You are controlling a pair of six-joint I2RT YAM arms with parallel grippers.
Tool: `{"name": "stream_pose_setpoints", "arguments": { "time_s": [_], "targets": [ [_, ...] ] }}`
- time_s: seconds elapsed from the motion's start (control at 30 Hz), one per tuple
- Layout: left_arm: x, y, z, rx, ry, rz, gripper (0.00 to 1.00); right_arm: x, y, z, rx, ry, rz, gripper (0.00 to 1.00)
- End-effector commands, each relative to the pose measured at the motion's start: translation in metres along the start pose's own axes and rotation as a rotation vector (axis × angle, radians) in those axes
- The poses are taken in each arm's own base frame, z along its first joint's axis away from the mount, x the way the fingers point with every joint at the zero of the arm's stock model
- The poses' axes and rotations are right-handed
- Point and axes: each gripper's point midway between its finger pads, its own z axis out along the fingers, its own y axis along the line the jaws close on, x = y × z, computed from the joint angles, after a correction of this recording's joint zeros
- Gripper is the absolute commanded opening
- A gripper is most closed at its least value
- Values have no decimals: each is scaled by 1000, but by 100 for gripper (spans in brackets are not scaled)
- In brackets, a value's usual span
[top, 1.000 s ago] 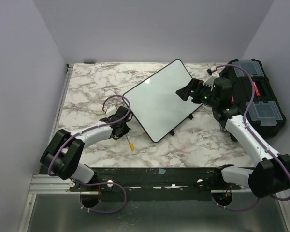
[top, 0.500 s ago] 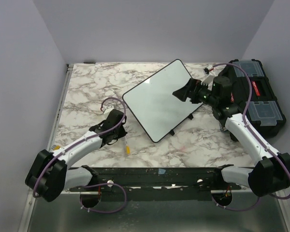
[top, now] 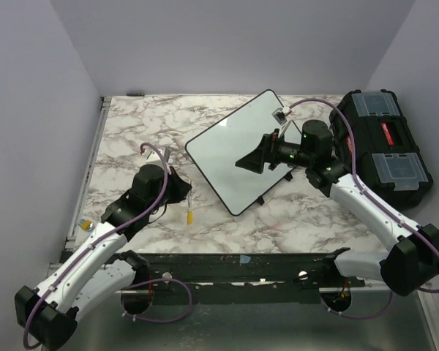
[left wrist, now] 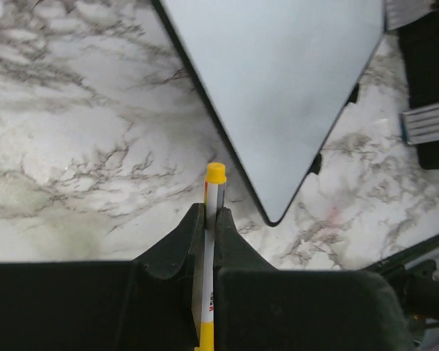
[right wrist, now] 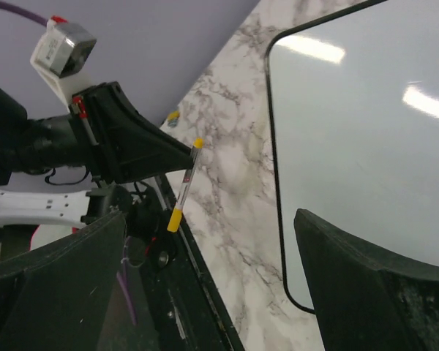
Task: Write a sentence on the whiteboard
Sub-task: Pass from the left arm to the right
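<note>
Pointing away toward whiteboard (left wrist: 278,88), left tool's (left wrist: 211,216) marker (left wrist: 214,191)

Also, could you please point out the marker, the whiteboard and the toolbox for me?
marker (left wrist: 213,196), left wrist view, barrel under the yellow end
whiteboard (top: 223,157), top view, bare white face
toolbox (top: 385,139), top view, lid's middle

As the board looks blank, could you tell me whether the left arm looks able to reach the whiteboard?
Probably yes: the left gripper, shut on the marker, sits beside the whiteboard, with nothing standing between them.
</note>
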Motion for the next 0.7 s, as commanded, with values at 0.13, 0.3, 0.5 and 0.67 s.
{"name": "stream_pose_setpoints", "arguments": {
  "time_s": [0.13, 0.3, 0.5, 0.67],
  "targets": [
    [-47, -76, -60, 314, -49, 174, 0, 12, 55, 9, -244, 52, -50, 97],
    [-70, -108, -79, 431, -85, 184, 0, 22, 77, 18, -311, 84, -73, 90],
    [-85, -142, -88, 559, -84, 174, 0, 27, 85, 34, -302, 73, -64, 79],
    [-92, -159, -88, 625, -73, 183, 0, 27, 100, 40, -362, 46, -50, 69]
  ]
}}
